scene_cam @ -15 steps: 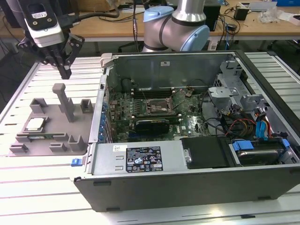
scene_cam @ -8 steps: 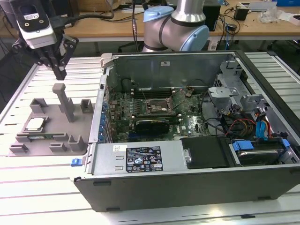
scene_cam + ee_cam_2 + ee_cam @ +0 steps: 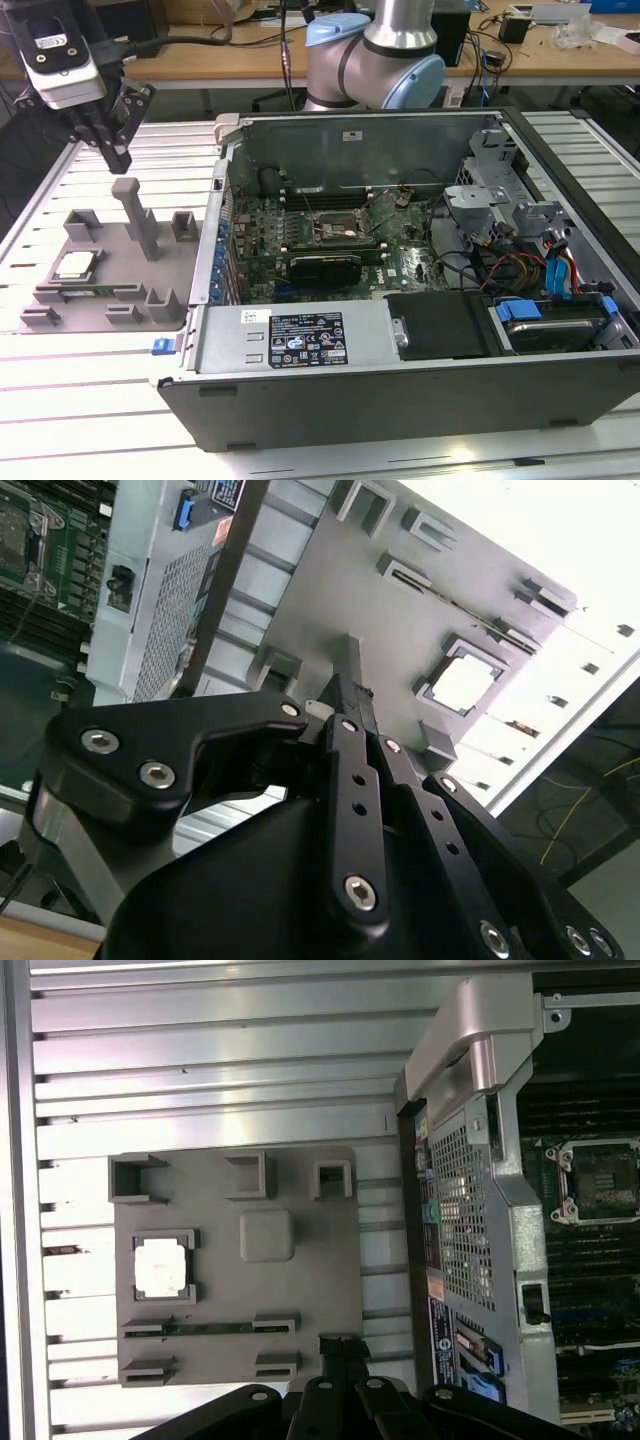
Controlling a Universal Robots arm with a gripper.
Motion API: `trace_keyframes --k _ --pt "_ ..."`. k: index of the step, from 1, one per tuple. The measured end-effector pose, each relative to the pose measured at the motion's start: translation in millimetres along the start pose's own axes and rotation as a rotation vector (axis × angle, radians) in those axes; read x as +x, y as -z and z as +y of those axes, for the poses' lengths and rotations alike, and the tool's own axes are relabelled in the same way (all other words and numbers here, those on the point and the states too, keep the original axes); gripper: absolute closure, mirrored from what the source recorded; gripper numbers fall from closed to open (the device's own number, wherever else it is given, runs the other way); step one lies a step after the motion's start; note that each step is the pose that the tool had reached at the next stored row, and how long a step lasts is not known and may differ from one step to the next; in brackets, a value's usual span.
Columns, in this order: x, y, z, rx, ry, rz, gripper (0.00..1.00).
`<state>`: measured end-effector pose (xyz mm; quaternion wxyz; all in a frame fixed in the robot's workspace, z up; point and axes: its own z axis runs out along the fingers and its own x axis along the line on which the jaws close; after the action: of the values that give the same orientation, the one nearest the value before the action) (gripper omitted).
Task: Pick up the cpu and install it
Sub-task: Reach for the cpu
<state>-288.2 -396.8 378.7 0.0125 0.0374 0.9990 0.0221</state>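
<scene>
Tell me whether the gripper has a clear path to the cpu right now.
Probably yes. The cpu lies uncovered in its pocket on the grey tray, and the gripper hangs above the tray's edge. The tray's upright post and short holders stand nearby.

Open air lies above the cpu [image 3: 75, 265] at the exterior view's lower left; a tall post [image 3: 135, 215] stands close at its right, the case wall [image 3: 214, 225] beyond, narrowing that side.
</scene>
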Motion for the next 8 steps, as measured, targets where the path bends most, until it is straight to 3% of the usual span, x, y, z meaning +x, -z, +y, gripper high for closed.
trace_keyframes --k 8 --pt "11.8 -6.6 0.0 0.0003 0.000 0.0002 0.89"
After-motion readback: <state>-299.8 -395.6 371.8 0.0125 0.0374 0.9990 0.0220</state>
